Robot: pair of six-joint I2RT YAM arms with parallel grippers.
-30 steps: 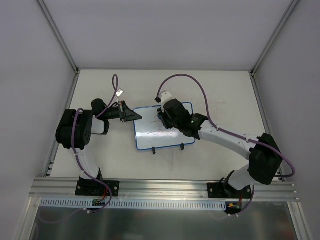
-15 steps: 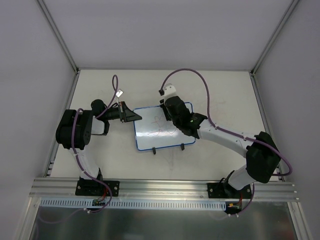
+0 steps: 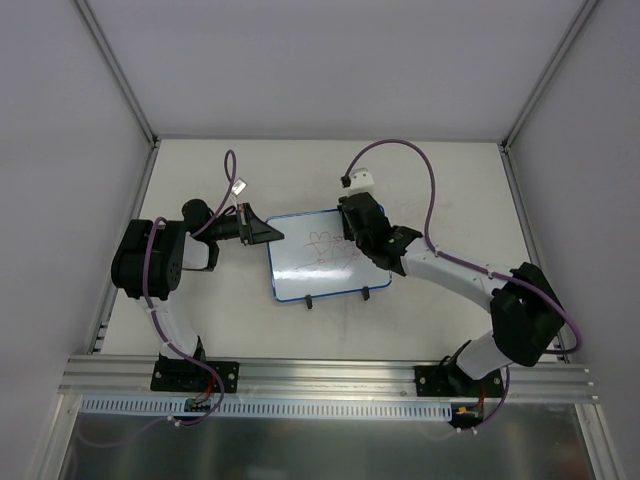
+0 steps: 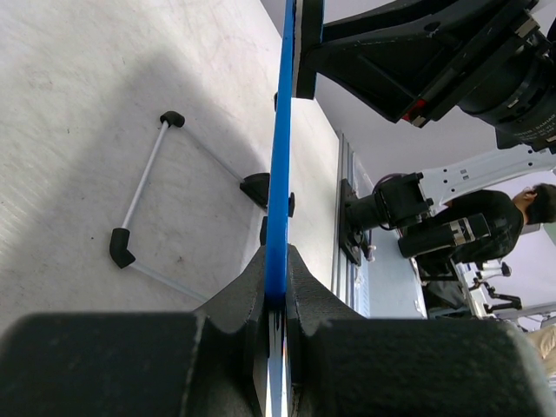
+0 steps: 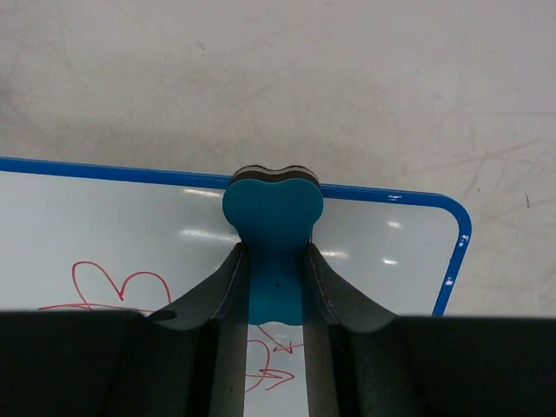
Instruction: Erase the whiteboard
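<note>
- Top external: Holding the whiteboard (image 3: 310, 272) near the middle of the table (image 3: 440, 180), with the left gripper (image 3: 277, 236) closed on its 9 o'clock edge and the right gripper (image 3: 352, 216) working the 1 o'clock corner, tips hidden from above. Showing faint red scribbles (image 3: 325, 250) around the centre and two black feet (image 3: 308, 300) at the 6 o'clock edge.
- Left wrist: Seen edge-on, a thin blue frame (image 4: 280, 130) running toward 12 o'clock, pinched between the two dark tips at 6 o'clock. Judged light, thin and stiff, and likely to skid or tip on its wire foot (image 4: 143, 187) unless braced. Best taken by the rim, never on the slick writing face.
- Right wrist: Squeezing a teal heart-shaped eraser (image 5: 273, 208) between both tips, set over the far rim at 12 o'clock, close to the rounded corner at 2 o'clock; unclear whether actually touching. Glossy white face with glare spots, red heart outlines and arrows unwiped at 7 o'clock. Smooth enough, by the look of it, to wipe clean under modest pressure.
</note>
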